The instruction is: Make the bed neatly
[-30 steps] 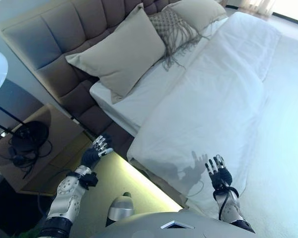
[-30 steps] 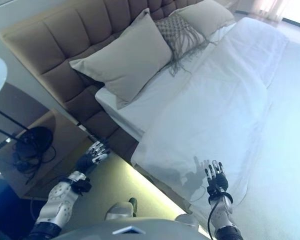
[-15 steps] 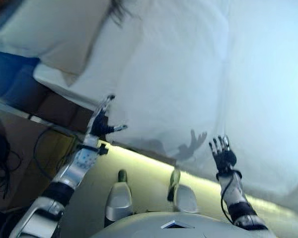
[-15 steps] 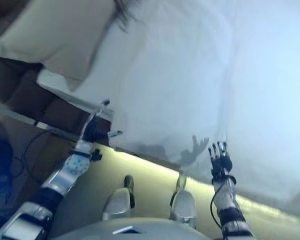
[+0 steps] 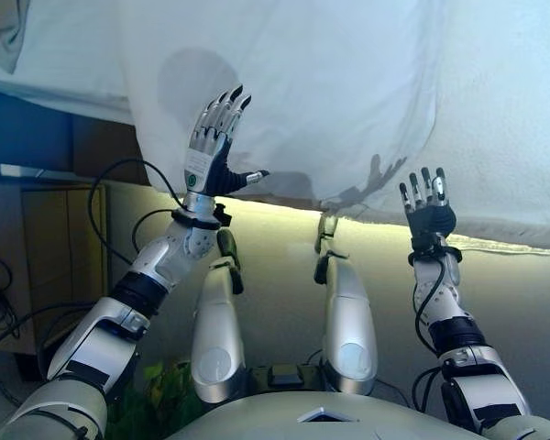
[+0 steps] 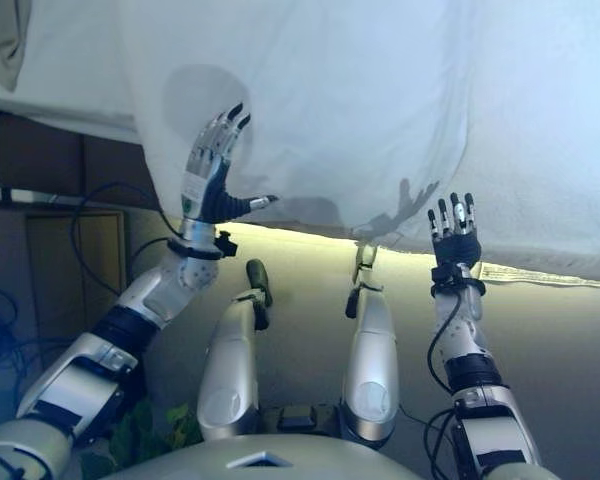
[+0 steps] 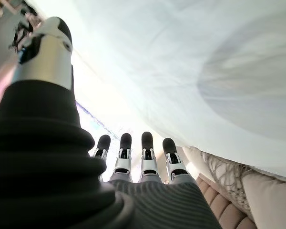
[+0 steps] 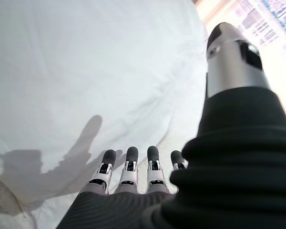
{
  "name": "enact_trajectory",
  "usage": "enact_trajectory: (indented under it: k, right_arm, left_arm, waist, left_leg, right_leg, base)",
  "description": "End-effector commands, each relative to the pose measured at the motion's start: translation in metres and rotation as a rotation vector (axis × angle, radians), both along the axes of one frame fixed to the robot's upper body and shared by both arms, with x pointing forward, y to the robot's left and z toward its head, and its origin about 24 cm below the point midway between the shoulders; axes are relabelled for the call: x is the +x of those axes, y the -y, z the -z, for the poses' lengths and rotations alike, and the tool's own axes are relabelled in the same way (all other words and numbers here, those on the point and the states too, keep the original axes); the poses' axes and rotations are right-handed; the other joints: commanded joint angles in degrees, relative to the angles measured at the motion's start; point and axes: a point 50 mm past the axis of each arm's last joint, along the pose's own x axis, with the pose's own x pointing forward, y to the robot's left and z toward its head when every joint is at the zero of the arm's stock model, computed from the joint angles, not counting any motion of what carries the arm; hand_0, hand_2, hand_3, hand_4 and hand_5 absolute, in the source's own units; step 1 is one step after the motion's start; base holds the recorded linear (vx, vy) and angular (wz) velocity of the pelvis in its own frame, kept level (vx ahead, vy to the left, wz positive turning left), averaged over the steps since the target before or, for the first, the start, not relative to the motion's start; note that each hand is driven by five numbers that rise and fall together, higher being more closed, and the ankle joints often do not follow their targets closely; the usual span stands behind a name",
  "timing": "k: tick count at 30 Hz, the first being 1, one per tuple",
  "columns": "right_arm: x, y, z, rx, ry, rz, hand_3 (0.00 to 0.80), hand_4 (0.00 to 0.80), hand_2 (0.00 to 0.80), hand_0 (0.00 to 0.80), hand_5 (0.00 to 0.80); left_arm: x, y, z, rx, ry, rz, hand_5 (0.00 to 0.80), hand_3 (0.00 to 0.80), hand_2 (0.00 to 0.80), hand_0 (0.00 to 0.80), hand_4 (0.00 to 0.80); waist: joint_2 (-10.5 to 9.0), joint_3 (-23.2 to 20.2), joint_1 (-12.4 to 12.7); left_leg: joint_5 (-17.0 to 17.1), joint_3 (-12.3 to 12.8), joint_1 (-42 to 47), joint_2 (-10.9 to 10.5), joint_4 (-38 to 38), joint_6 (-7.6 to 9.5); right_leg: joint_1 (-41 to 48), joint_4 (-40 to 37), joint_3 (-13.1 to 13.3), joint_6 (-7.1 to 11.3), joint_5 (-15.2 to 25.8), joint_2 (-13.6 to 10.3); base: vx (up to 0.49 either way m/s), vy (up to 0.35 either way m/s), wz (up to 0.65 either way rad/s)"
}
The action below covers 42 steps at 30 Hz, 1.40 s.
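White duvet (image 5: 348, 82) fills the upper scene, hanging over the bed's near side. Left hand (image 5: 213, 147), fingers slightly bent and thumb out, is raised in front of the draped duvet near its left corner; contact cannot be told. Right hand (image 5: 427, 206), splayed and holding nothing, sits in front of the hem (image 5: 495, 240). That hem runs left to right behind both hands, the left hand nearer the cloth. Pillows and the bed's far side are cut off.

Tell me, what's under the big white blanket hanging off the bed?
Below the white blanket's hanging edge only a glowing strip along the bed's base shows. The mattress beneath is covered, so it cannot be seen.
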Motion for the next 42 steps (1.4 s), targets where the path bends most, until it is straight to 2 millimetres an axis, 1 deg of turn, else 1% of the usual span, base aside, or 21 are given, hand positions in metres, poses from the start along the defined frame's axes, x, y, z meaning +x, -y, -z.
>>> enact_trajectory:
  k: [1,3,6,9,10,13,15,18,21,28,34,35,36,37,38,42]
  right_arm:
    - [-0.008,-0.002,-0.015,-0.034,0.073,-0.040,0.000,0.000,0.000,0.000,0.000]
    - [-0.011,-0.005,-0.014,-0.030,0.082,-0.056,0.000,0.000,0.000,0.000,0.000]
    - [-0.013,-0.007,-0.015,-0.032,0.101,-0.071,0.000,0.000,0.000,0.000,0.000]
    - [-0.013,-0.005,-0.019,-0.045,0.122,-0.083,0.000,0.000,0.000,0.000,0.000]
    - [-0.014,-0.005,-0.021,-0.053,0.128,-0.090,0.000,0.000,0.000,0.000,0.000]
    - [-0.015,-0.004,-0.025,-0.067,0.140,-0.102,0.000,0.000,0.000,0.000,0.000]
    - [-0.015,-0.004,-0.027,-0.077,0.151,-0.103,0.000,0.000,0.000,0.000,0.000]
    - [-0.012,-0.003,-0.036,-0.092,0.167,-0.102,0.000,0.000,0.000,0.000,0.000]
    - [-0.012,-0.006,-0.039,-0.109,0.176,-0.113,0.000,0.000,0.000,0.000,0.000]
    - [-0.016,-0.009,-0.038,-0.105,0.184,-0.106,0.000,0.000,0.000,0.000,0.000]
    - [-0.015,-0.010,-0.041,-0.110,0.193,-0.116,0.000,0.000,0.000,0.000,0.000]
    - [-0.014,-0.010,-0.041,-0.109,0.194,-0.118,0.000,0.000,0.000,0.000,0.000]
    - [-0.013,-0.012,-0.042,-0.108,0.198,-0.120,0.000,0.000,0.000,0.000,0.000]
    - [-0.012,-0.013,-0.044,-0.107,0.204,-0.122,0.000,0.000,0.000,0.000,0.000]
    - [-0.011,-0.013,-0.046,-0.107,0.209,-0.125,0.000,0.000,0.000,0.000,0.000]
    - [-0.012,-0.016,-0.050,-0.100,0.223,-0.125,0.000,0.000,0.000,0.000,0.000]
  left_arm:
    - [0.006,-0.004,-0.014,0.056,0.095,-0.070,0.000,0.000,0.000,0.000,0.000]
    - [0.011,-0.008,-0.011,0.099,0.078,-0.131,0.000,0.000,0.000,0.000,0.000]
    - [0.020,-0.018,-0.007,0.147,0.025,-0.231,0.000,0.000,0.000,0.000,0.000]
    - [0.027,-0.031,0.003,0.204,-0.034,-0.321,0.000,0.000,0.000,0.000,0.000]
    - [0.029,-0.038,0.008,0.222,-0.075,-0.367,0.000,0.000,0.000,0.000,0.000]
    - [0.034,-0.057,0.017,0.206,-0.160,-0.470,0.000,0.000,0.000,0.000,0.000]
    - [0.035,-0.065,0.020,0.207,-0.183,-0.520,0.000,0.000,0.000,0.000,0.000]
    - [0.035,-0.076,0.022,0.215,-0.191,-0.610,0.000,0.000,0.000,0.000,0.000]
    - [0.036,-0.089,0.021,0.175,-0.181,-0.701,0.000,0.000,0.000,0.000,0.000]
    - [0.030,-0.099,0.021,0.118,-0.140,-0.802,0.000,0.000,0.000,0.000,0.000]
    - [0.029,-0.111,0.030,0.150,-0.246,-0.862,0.000,0.000,0.000,0.000,0.000]
    - [0.030,-0.111,0.032,0.156,-0.263,-0.869,0.307,0.307,0.307,0.307,0.307]
    - [0.030,-0.111,0.034,0.160,-0.276,-0.873,0.442,0.442,0.442,0.442,0.442]
    - [0.031,-0.110,0.035,0.164,-0.287,-0.874,0.703,0.703,0.703,0.703,0.703]
    - [0.032,-0.110,0.035,0.167,-0.290,-0.871,0.800,0.800,0.800,0.800,0.800]
    - [0.033,-0.108,0.031,0.168,-0.269,-0.858,0.800,0.800,0.800,0.800,0.800]
  waist:
    - [-1.71,-0.36,-1.15]
    - [-2.23,0.16,-2.01]
    - [-2.73,0.69,-3.01]
    - [-2.78,1.05,-4.08]
    - [-2.77,1.06,-4.57]
    - [-2.74,1.07,-5.57]
    - [-2.49,1.08,-5.99]
    - [-1.95,1.08,-6.44]
    - [-1.83,1.08,-6.97]
    - [-1.86,1.09,-6.76]
    - [-2.02,1.09,-6.88]
    - [-2.14,1.09,-6.95]
    - [-2.27,1.10,-6.96]
    - [-2.44,1.10,-6.95]
    - [-2.59,1.10,-6.97]
    - [-3.15,1.10,-6.93]
  left_leg:
    - [1.67,-1.75,-3.55,1.34,3.27,1.01]
    - [1.35,-1.42,-4.59,1.79,4.42,0.93]
    - [1.73,-0.71,-5.45,2.22,4.52,0.74]
    - [2.44,0.04,-6.02,2.56,4.13,0.39]
    - [2.62,0.32,-6.23,2.74,4.14,0.26]
    - [3.33,1.13,-6.64,3.33,3.74,-0.12]
    - [3.56,1.46,-6.74,3.53,3.69,-0.29]
    - [3.74,1.53,-6.99,3.57,3.79,-0.60]
    - [3.87,1.81,-7.23,3.87,3.80,-0.70]
    - [3.95,1.73,-8.05,4.05,4.30,-0.86]
    - [3.57,1.35,-9.38,4.44,5.75,-1.07]
    - [3.61,1.30,-9.75,4.58,5.98,-1.10]
    - [3.70,1.23,-10.21,4.70,6.11,-1.13]
    - [3.82,1.13,-10.74,4.79,6.15,-1.13]
    - [3.92,1.07,-11.13,4.85,6.20,-1.14]
    - [4.60,0.91,-12.27,5.25,5.96,-1.31]
  right_leg:
    - [-1.22,7.03,-1.15,5.95,-2.72,-3.36]
    - [-2.09,7.54,-0.71,5.93,-2.79,-2.90]
    - [-2.91,6.93,-0.36,5.97,-2.34,-2.52]
    - [-3.63,6.20,-0.07,6.01,-1.87,-2.53]
    - [-3.89,6.06,0.01,6.02,-1.78,-2.58]
    - [-4.55,5.74,0.31,5.95,-1.69,-2.53]
    - [-4.81,5.76,0.53,5.78,-1.84,-2.57]
    - [-5.41,5.96,0.86,5.65,-1.97,-2.73]
    - [-6.07,6.10,1.15,5.38,-2.12,-2.68]
    - [-6.60,6.22,1.14,5.12,-2.35,-2.70]
    - [-7.83,7.53,1.34,4.85,-2.85,-2.66]
    - [-8.12,7.69,1.41,4.77,-2.88,-2.55]
    - [-8.42,7.72,1.43,4.69,-2.89,-2.47]
    - [-8.78,7.68,1.44,4.62,-2.85,-2.36]
    - [-9.02,7.64,1.43,4.57,-2.80,-2.27]
    - [-9.54,7.12,1.20,4.53,-2.47,-2.07]
  base:
    - [0.072,0.044,-0.21]
    - [-0.010,0.041,-0.30]
    - [-0.021,0.058,-0.33]
    - [-0.021,0.079,-0.19]
    - [-0.011,0.069,-0.21]
    - [-0.009,0.058,-0.17]
    - [0.011,0.071,-0.14]
    - [0.009,0.056,-0.03]
    - [0.002,0.040,-0.02]
    - [0.005,-0.003,-0.14]
    - [-0.001,-0.003,-0.02]
    - [-0.028,-0.008,0.03]
    - [-0.039,-0.019,0.02]
    - [-0.043,-0.028,0.01]
    - [-0.043,-0.036,0.01]
    - [-0.032,-0.036,0.01]
